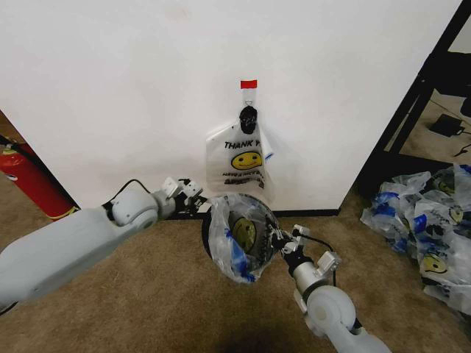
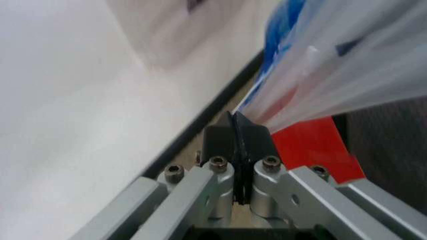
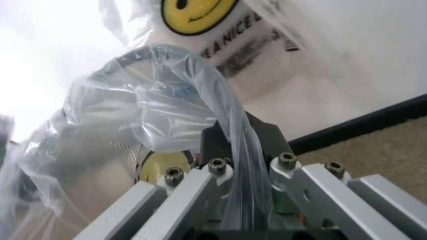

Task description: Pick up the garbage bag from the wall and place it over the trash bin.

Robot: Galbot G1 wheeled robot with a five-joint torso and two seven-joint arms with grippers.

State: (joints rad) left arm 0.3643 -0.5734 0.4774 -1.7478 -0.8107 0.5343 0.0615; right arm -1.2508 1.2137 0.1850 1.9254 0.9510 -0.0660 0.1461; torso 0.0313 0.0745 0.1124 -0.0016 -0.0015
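The garbage bag (image 1: 223, 246), thin white plastic with blue trim, is spread across the mouth of the round dark trash bin (image 1: 264, 218) standing on the carpet below the wall (image 1: 132, 88). My left gripper (image 1: 201, 203) is shut on the bag's edge at the bin's left side. In the left wrist view the gripper (image 2: 235, 131) pinches the stretched bag (image 2: 333, 60), with the bin's red base (image 2: 313, 146) beyond it. My right gripper (image 1: 278, 237) is shut on the opposite edge, where the bag (image 3: 167, 100) runs between its fingers (image 3: 220, 142).
An identical bag (image 1: 243, 158) hangs on the wall from a hook marked with red tape (image 1: 249, 84). A red fire extinguisher (image 1: 29, 180) stands at the left. A pile of similar bags (image 1: 427, 220) lies at the right beside a black frame (image 1: 412, 103).
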